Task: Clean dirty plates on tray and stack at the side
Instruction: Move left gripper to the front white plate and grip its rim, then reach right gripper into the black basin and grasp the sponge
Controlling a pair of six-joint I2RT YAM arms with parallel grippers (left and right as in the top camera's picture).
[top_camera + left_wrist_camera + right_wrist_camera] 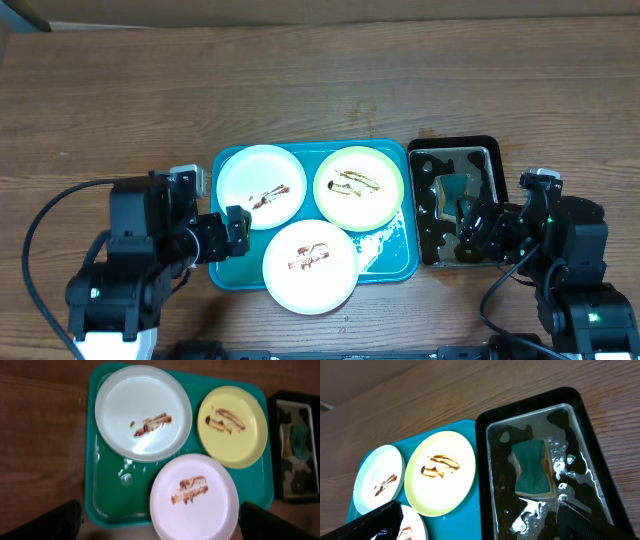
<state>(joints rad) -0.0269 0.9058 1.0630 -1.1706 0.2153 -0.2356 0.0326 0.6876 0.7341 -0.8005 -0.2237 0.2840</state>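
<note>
Lying lengthwise across the tabletop (120, 90), the teal tray (392, 262) was seen with its long axis running left to right in front of the robot. Three dirty plates were carried on it, each marked with brown smears. A white plate (261, 186) was set flat in the far left corner, and a pale yellow-green plate (359, 187) was set flat in the far right corner, just beside it. A second white plate (310, 265) was placed nearer the robot, between the other two, and its near edge was seen to overhang the tray's front rim. The smears on all three were drawn out roughly along the tray's long axis, slightly tilted.

Just beside the tray's right end a black pan (495, 150) was placed, with its long axis pointing away from the robot, crosswise to the tray. Shallow water was held in it, and a green sponge (534, 468) was seen lying in that water, lengthwise along the pan.

The left hand (238, 232) was held at the tray's left rim with its fingers spread wide and nothing gripped. The right hand (478, 232) was held over the near part of the pan, likewise spread wide and empty.
</note>
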